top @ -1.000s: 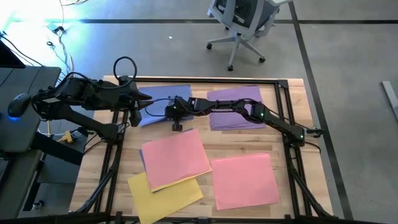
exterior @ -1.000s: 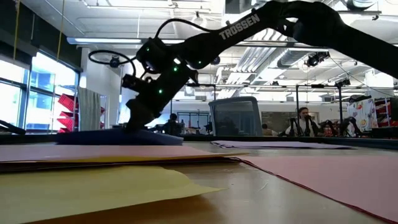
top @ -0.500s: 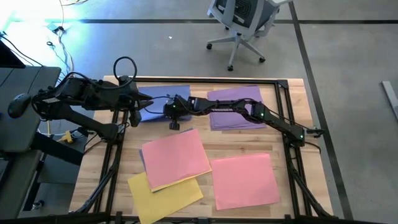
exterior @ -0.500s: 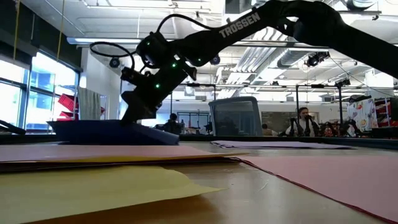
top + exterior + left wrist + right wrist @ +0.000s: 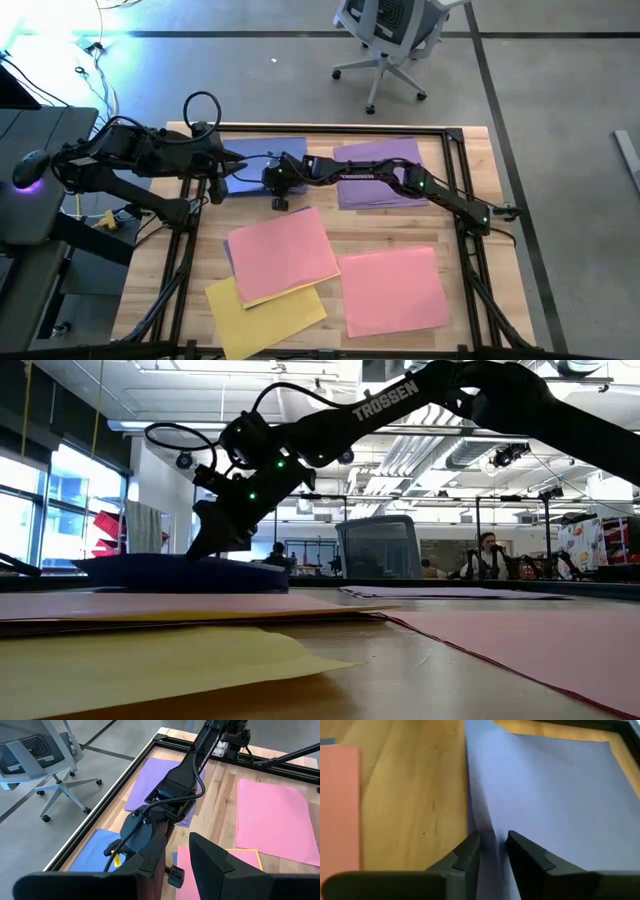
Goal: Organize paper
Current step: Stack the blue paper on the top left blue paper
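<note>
The wooden table [image 5: 330, 228] carries the paper in separate flat sheets and stacks. Largest are the two pink sheets: one pink sheet [image 5: 393, 290] lies well apart from both grippers near the table's front right, and the other pink sheet [image 5: 281, 252] lies tilted just in front of the right gripper's fingers, overlapping a yellow sheet [image 5: 266, 310] whose corner juts out toward the front edge. A thin blue edge shows under that pink sheet on its left side. A purple stack [image 5: 378, 172] lies under the right arm's forearm, behind its fingers. The periwinkle blue sheet [image 5: 258, 168] lies at the table's back left, between the two grippers; it is plain and unprinted, and its edge rises where the fingers meet it.

The right gripper [image 5: 493, 851] is reached across to that blue sheet, its fingers [image 5: 470, 854] opening a little with the sheet's lifted edge loose between them. In the low view the blue sheet [image 5: 180, 572] shows as a dark slab raised slightly off the table under the gripper.

The left gripper [image 5: 176, 865] hangs at the table's back left edge beside the blue sheet, its fingers parted by a moderate gap with nothing between them.

White lettering on the right arm [image 5: 400, 405] reads "TROSSEN".

An office chair [image 5: 390, 40] stands on the floor beyond the table.
</note>
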Controlling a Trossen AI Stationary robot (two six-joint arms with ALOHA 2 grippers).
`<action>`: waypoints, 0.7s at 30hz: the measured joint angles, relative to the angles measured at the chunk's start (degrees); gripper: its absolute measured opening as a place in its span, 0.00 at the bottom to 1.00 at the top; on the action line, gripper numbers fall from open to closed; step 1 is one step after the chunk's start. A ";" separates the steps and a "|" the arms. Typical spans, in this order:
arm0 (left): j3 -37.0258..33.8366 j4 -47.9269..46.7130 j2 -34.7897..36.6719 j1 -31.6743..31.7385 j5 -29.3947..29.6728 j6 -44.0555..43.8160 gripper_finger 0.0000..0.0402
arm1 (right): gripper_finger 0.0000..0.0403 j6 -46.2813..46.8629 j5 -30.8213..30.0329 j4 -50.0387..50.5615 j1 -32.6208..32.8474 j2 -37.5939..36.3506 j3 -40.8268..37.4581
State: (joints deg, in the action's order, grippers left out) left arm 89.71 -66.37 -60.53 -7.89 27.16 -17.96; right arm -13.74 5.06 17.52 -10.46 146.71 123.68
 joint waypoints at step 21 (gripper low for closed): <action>0.00 -12.55 -0.03 1.16 6.10 -12.71 0.16 | 0.32 13.74 0.51 22.13 -1.70 -5.08 11.62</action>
State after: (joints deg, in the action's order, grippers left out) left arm 89.71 -78.92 -60.55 -6.73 33.26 -30.67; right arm 0.01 5.57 39.65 -12.16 141.64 135.30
